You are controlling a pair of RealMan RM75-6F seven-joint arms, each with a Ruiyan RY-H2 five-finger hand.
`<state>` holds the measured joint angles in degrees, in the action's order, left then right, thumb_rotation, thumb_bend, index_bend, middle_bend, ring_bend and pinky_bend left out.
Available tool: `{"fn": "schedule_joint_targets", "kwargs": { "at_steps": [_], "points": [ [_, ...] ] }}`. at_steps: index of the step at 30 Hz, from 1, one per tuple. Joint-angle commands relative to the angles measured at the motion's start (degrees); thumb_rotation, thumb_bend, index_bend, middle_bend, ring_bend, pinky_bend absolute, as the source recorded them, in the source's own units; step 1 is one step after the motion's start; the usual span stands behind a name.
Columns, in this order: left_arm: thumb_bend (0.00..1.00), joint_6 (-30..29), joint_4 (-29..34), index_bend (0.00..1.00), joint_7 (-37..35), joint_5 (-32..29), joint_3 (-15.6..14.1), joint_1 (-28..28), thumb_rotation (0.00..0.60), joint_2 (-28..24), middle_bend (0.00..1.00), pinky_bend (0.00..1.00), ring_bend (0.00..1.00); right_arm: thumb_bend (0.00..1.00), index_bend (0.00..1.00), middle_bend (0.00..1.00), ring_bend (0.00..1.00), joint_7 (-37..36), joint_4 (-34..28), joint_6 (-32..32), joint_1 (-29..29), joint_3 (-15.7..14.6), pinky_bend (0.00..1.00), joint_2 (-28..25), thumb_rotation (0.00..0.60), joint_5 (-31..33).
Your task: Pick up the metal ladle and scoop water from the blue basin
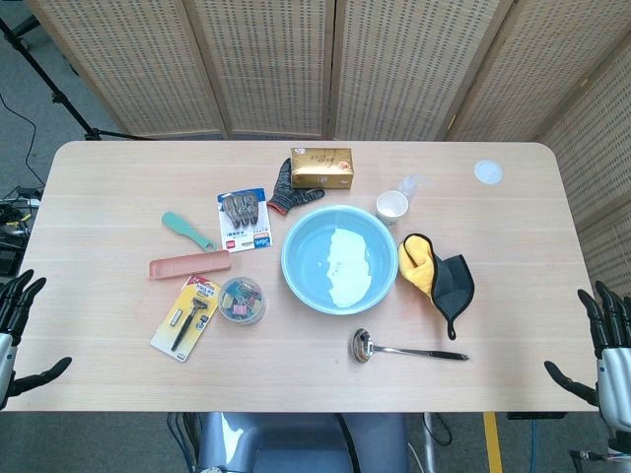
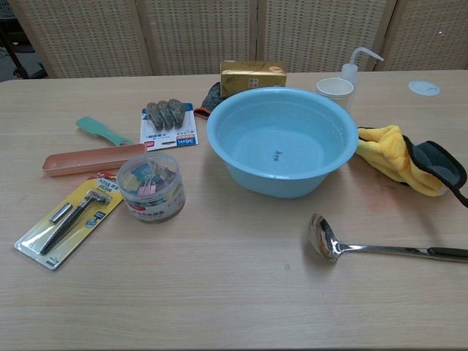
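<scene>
One ladle (image 2: 380,247), one basin (image 2: 281,139), two hands. Ladle lies flat on table (image 1: 118,177), just in front of basin, bowl pointing left, handle right; nothing touches it. Basin holds water. One clear tub (image 2: 151,186) left of basin holds coloured clips. One white cup (image 2: 335,88) behind basin; inside not visible. Yellow-grey cloth (image 2: 409,159) touches basin right side. Left hand (image 1: 18,330) and right hand (image 1: 603,350) at table's near corners, fingers spread, holding nothing, well apart from ladle.
</scene>
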<state>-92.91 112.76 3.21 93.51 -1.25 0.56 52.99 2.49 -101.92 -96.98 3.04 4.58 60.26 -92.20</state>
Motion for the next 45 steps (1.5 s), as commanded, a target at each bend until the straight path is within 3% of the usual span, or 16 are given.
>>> {"fn": "schedule_joint_targets", "kwargs": {
  "at_steps": [1, 12, 14, 16, 17, 18, 19, 21, 23, 25, 31, 38, 45],
  "points": [
    [0.0, 0.1, 0.0, 0.0, -0.1, -0.1, 0.0, 0.0, 0.6, 0.0, 0.0, 0.0, 0.0, 0.0, 0.0, 0.0, 0.0, 0.0, 0.0, 0.2, 0.0, 0.0, 0.0, 0.0, 0.6, 0.1],
    [0.0, -1.1, 0.2, 0.0, 0.0, 1.3, 0.1, -0.8, 0.6, -0.3, 0.0, 0.0, 0.0, 0.0, 0.0, 0.01, 0.0, -1.3, 3.2, 1.2, -1.6, -0.8, 0.0, 1.7, 0.6, -3.6],
    [0.0, -1.4, 0.1, 0.0, -0.7, 1.0, 0.4, -0.9, 0.6, -0.5, 0.0, 0.0, 0.0, 0.0, 0.0, 0.1, 0.02, -1.2, 5.5, 1.1, -2.6, -0.7, 0.0, 3.1, 0.6, -5.6],
    [0.0, -1.4, 0.1, 0.0, -1.4, 0.8, 0.5, -1.0, 0.6, -0.8, 0.0, 0.0, 0.0, 0.0, 0.0, 0.29, 0.16, -1.5, 7.0, 1.3, -4.1, -0.3, 0.02, 4.3, 0.6, -7.8],
    [0.0, -1.4, 0.1, 0.0, -1.7, 0.8, 0.5, -0.9, 0.6, -0.9, 0.0, 0.0, 0.0, 0.0, 0.0, 0.42, 0.29, -1.9, 8.3, 1.8, -5.3, -0.3, 0.09, 4.8, 0.6, -9.7],
    [0.0, -1.3, 0.0, 0.0, -1.9, 0.8, 0.5, -0.9, 0.6, -1.0, 0.0, 0.0, 0.0, 0.0, 0.0, 0.53, 0.41, -2.4, 9.0, 2.3, -6.3, -0.4, 0.22, 5.0, 0.6, -11.1],
    [0.0, -1.3, -0.1, 0.0, -2.0, 0.8, 0.5, -1.0, 0.6, -1.1, 0.0, 0.0, 0.0, 0.0, 0.0, 0.58, 0.47, -2.5, 9.6, 3.3, -7.4, -0.6, 0.34, 5.4, 0.6, -12.5],
    [0.0, -1.1, -0.2, 0.0, -2.1, 1.0, 0.5, -1.0, 0.6, -1.3, 0.0, 0.0, 0.0, 0.0, 0.0, 0.69, 0.6, -2.8, 9.3, 6.3, -9.4, -1.2, 0.71, 5.8, 0.6, -13.5],
    [0.0, -1.0, -0.3, 0.0, -2.5, 0.9, 0.6, -0.9, 0.6, -1.5, 0.0, 0.0, 0.0, 0.0, 0.0, 0.75, 0.67, -2.5, 8.2, 9.7, -11.1, -1.7, 0.89, 5.8, 0.6, -13.2],
    [0.0, -0.9, -0.4, 0.0, -2.8, 0.8, 0.7, -0.9, 0.6, -1.6, 0.0, 0.0, 0.0, 0.0, 0.0, 0.81, 0.73, -2.1, 7.5, 11.6, -12.2, -1.8, 0.98, 6.2, 0.6, -12.9],
    [0.0, -1.2, -0.6, 0.0, -4.3, 0.4, 1.0, -1.0, 0.6, -2.1, 0.0, 0.0, 0.0, 0.0, 0.02, 0.9, 0.83, -1.0, 3.5, 20.2, -15.4, -3.6, 1.0, 7.6, 0.6, -10.2],
    [0.0, -0.8, -0.9, 0.0, -5.0, 0.2, 1.1, -1.0, 0.6, -2.6, 0.0, 0.0, 0.0, 0.0, 0.18, 0.94, 0.87, 7.3, 1.8, 27.0, -17.5, -4.1, 1.0, 10.0, 0.6, -6.7],
    [0.0, -0.5, -0.8, 0.0, -5.2, -0.4, 1.3, -0.9, 0.6, -2.6, 0.0, 0.0, 0.0, 0.0, 0.39, 0.95, 0.88, 16.6, -0.2, 32.8, -19.1, -2.6, 1.0, 15.5, 0.6, 2.9]
  ]
}}
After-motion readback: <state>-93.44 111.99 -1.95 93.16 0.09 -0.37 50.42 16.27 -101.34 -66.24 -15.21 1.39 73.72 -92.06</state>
